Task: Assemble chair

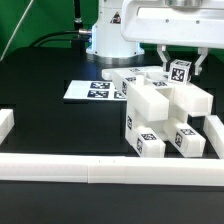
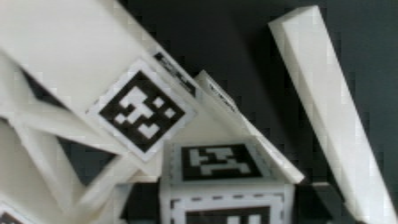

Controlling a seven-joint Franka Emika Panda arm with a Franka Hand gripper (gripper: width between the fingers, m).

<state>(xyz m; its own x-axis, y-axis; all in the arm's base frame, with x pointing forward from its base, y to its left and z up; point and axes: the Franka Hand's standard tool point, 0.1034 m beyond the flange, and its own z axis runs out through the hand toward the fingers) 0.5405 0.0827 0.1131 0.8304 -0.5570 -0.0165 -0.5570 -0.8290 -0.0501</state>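
Observation:
The partly built chair (image 1: 160, 118), chunky white blocks carrying black-and-white tags, stands at the exterior view's right. Just above its top, my gripper (image 1: 181, 76) is shut on a small white tagged chair piece (image 1: 180, 70), one finger on each side. In the wrist view this piece (image 2: 221, 163) fills the space between the jaws of the gripper (image 2: 226, 203), its tags facing the camera. Beyond it lie white frame bars (image 2: 71, 120) with a diamond-turned tag (image 2: 141, 108) and a long white slat (image 2: 329, 110). How the held piece meets the chair below is hidden.
The marker board (image 1: 95, 90) lies flat on the black table at the exterior view's left of the chair. Long white border bars run along the front (image 1: 100, 166), the left (image 1: 6, 124) and the right (image 1: 214, 132). The arm's base (image 1: 108, 35) stands behind.

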